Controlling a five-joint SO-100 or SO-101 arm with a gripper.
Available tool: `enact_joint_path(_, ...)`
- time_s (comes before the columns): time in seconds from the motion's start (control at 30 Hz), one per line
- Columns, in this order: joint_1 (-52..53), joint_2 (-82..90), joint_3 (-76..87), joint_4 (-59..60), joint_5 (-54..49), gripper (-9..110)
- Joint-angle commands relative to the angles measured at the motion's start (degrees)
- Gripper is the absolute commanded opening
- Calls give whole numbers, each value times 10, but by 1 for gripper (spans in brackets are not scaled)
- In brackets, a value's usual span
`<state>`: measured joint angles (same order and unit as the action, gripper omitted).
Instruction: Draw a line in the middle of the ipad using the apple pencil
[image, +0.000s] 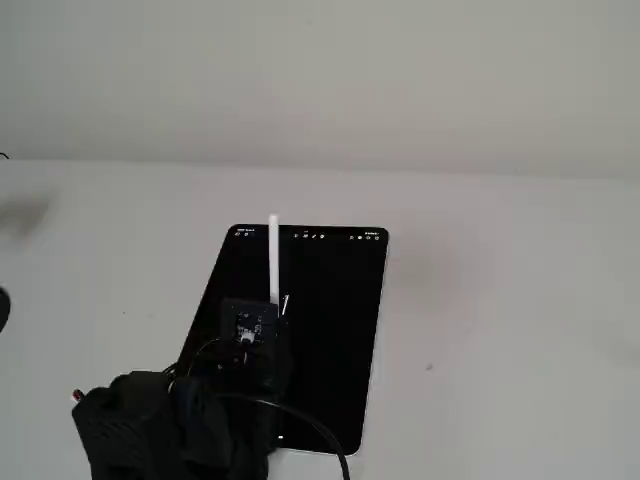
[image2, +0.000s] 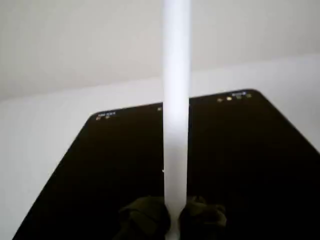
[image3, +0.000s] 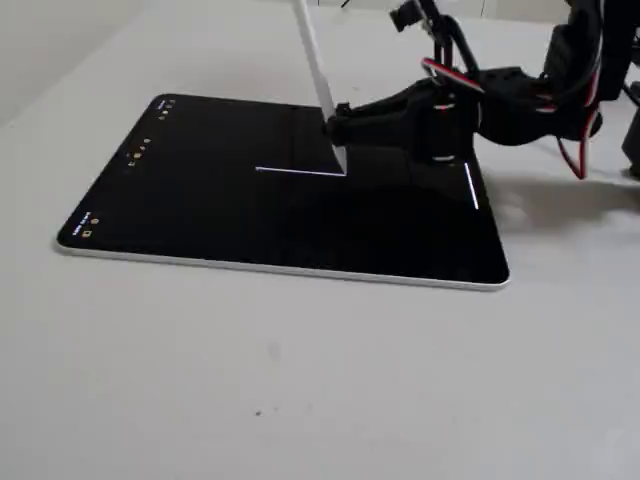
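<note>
The iPad (image3: 200, 200) lies flat on the pale tabletop (image3: 300, 380), its screen dark apart from small icons along one short edge. In a fixed view (image: 320, 330) it runs lengthwise away from the camera, icons at the far edge; in the wrist view (image2: 75, 175) those icons also sit at the far edge.

The Apple Pencil (image3: 318, 80) is white and stands tilted, its tip touching the glass near the middle of the screen in a fixed view. A thin white line (image3: 300, 171) lies on the screen, running left from the tip — short, and roughly parallel to the long edges. A second short white mark (image3: 470, 186) shows near the right end of the screen in that same view, under the arm.

The claw (image3: 338, 125) is closed on the pencil's lower part, dark fingers (image2: 145, 215) pressed on either side of the white shaft in the wrist view (image2: 176, 125), where the pencil rises straight up the middle of the picture. In a fixed view the pencil (image: 274, 255) points away from the black arm (image: 170, 410), which sits at the near left — cables looping over the iPad's near edge.

The arm (image3: 520, 90) reaches in from the right in the other fixed view, with red and black wires along it.
</note>
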<state>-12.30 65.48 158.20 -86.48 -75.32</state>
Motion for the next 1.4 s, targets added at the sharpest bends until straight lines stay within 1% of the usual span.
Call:
enact_joint_path(0.0, 2, 113, 4, 57, 21, 0)
enact_joint_path(0.13, 9, 274, -6, 214, 47, 0)
enact_joint_path(0.3, 11, 533, -64, 518, 119, 0)
enact_joint_path(0.4, 9, 661, -74, 658, 168, 0)
enact_joint_path(0.6, 26, 847, -75, 927, 352, 0)
enact_joint_path(0.8, 46, 964, -74, 1174, 545, 0)
enact_joint_path(0.9, 52, 1015, -60, 1262, 635, 0)
enact_joint_path(0.97, 48, 1056, -40, 1305, 662, 0)
enact_joint_path(1.03, 38, 1111, -4, 1340, 670, 0)
enact_joint_path(1.13, 25, 1241, 57, 1417, 685, 0)
enact_joint_path(1.2, 18, 1251, 69, 1449, 693, 0)
enact_joint_path(1.37, 13, 1251, 105, 1472, 720, 0)
